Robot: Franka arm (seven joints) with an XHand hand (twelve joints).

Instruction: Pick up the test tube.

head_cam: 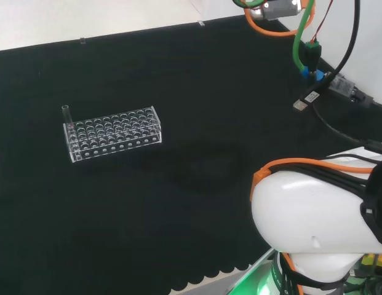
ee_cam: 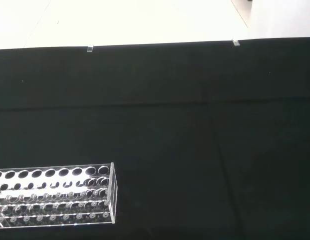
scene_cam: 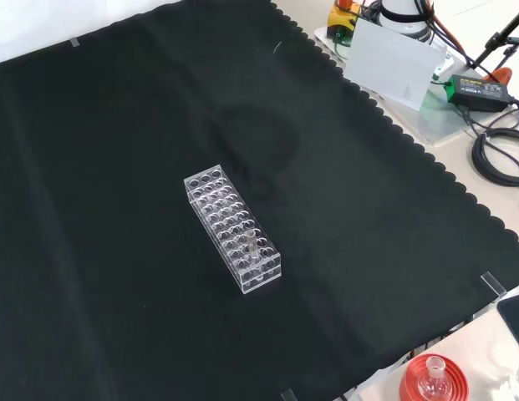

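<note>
1. At the left end of the clear rack (head_cam: 114, 132) in the head view, the test tube (head_cam: 66, 114) stands upright in the middle hole of the end row.
2. Being clear glass, it could be misjudged and tipped.
3. A sideways pull might drag the rack.
4. I cannot tell the fingers' state.

The table (head_cam: 197, 203) wears a matt black cloth (scene_cam: 117, 276) with a scalloped edge, faintly creased. The rack (head_cam: 114, 133) looks like clear, glossy plastic with smooth, shining edges. The test tube (head_cam: 66, 115) standing in it is transparent and smooth. The arm link (head_cam: 307, 221) is glossy white plastic.
</note>
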